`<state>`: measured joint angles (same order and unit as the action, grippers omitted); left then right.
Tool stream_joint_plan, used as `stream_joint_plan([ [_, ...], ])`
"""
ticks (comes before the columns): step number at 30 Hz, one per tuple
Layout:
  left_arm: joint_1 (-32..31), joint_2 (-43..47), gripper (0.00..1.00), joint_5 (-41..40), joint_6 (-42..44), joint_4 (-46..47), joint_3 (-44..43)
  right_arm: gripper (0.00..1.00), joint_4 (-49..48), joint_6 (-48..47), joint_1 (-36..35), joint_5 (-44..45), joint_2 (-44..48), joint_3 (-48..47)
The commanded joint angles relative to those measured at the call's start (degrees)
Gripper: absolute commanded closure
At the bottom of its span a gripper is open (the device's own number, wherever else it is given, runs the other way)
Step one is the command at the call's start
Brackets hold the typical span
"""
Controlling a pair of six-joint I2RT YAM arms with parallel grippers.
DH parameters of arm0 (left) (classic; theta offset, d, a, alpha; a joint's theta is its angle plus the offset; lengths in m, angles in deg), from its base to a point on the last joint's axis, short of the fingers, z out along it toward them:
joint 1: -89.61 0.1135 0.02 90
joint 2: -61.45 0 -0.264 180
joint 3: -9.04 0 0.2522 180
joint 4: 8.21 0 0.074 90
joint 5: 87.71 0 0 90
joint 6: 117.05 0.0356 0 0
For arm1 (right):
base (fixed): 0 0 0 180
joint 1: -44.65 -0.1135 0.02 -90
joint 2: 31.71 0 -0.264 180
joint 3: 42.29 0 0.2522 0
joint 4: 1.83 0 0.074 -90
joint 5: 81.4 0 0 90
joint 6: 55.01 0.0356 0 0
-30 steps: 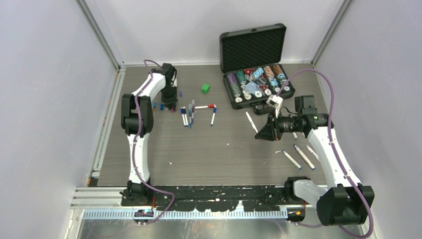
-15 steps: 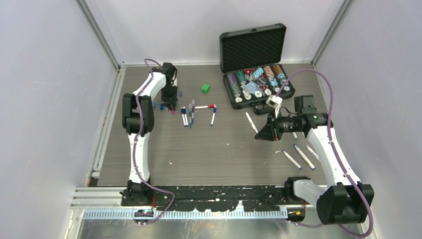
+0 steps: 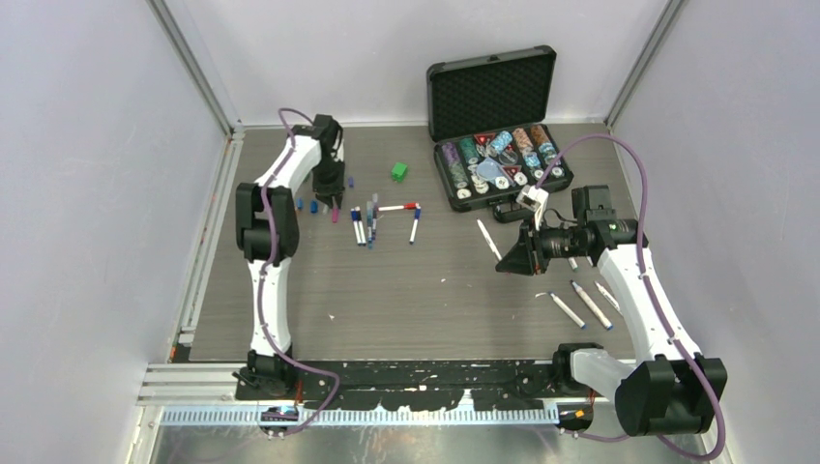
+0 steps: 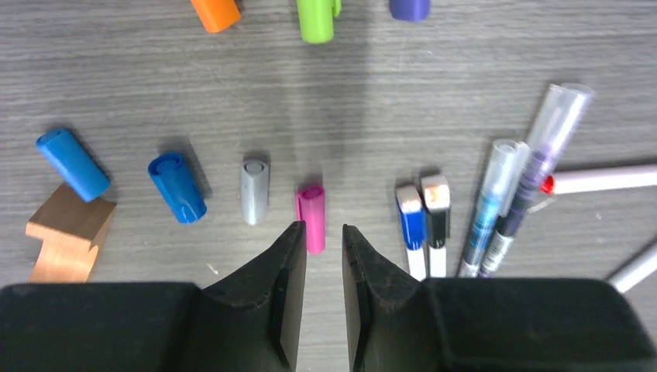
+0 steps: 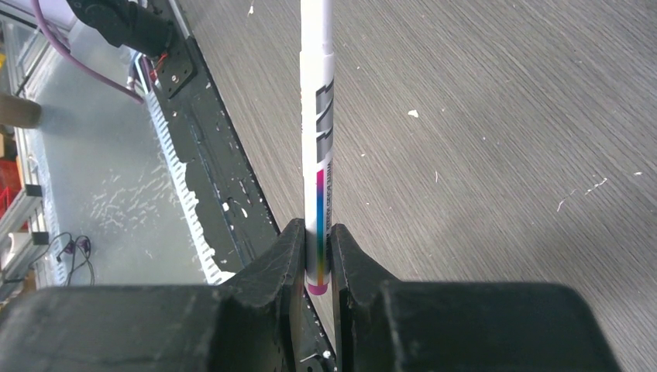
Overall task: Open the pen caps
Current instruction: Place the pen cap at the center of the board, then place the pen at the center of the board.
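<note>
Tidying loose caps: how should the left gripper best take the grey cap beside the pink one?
Grip the grey cap across its round sides at mid-length, coming straight down. It lies flat, pointing away from the left gripper, with bare table toward the nearest blue cap and the pink cap for a finger each.

Left arm (image 3: 280,174) extended, well left of the black case (image 3: 493,92); left gripper (image 4: 324,232) points down, jaws slightly parted, empty. Right arm (image 3: 638,280) bent, nearer than the case; right gripper (image 5: 318,236) level, clamped on a pen (image 5: 318,116).
</note>
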<state>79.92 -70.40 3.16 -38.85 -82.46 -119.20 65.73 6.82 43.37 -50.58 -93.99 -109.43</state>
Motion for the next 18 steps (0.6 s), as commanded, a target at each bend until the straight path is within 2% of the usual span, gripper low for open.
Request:
stream_joint_plan([
  [1, -0.3, 8.7, 0.74, 2.8, -0.3, -1.9, -2.1, 1.0, 0.7, -1.9, 0.4, -0.2, 0.0, -2.8],
  [4, -0.3, 15.3, 0.74, 4.9, -1.2, -0.7, 1.3, 1.0, 1.2, -2.7, 0.5, 1.2, 0.0, -3.1],
  [8, -0.2, 30.6, 0.74, 10.3, -3.9, 8.8, 16.7, 1.0, 2.0, -3.6, 4.2, 3.8, 0.3, -3.9],
  [11, 0.5, 42.1, 0.66, 14.2, -4.5, 15.5, 27.6, 1.0, 2.6, -4.3, 5.3, 8.1, 1.3, -4.2],
  [12, 1.1, 45.3, 0.6, 15.4, -4.6, 16.9, 30.5, 1.0, 2.9, -4.5, 5.3, 10.1, 1.8, -4.3],
  [17, 7.3, 60.2, 0.12, 18.6, -5.4, 20.8, 43.7, 1.0, 9.3, -12.2, 6.9, 25.4, 2.9, -5.7],
  [18, 8.3, 62.6, 0.04, 18.6, -6.0, 21.7, 45.9, 1.0, 11.6, -14.6, 8.2, 27.9, 2.7, -5.9],
])
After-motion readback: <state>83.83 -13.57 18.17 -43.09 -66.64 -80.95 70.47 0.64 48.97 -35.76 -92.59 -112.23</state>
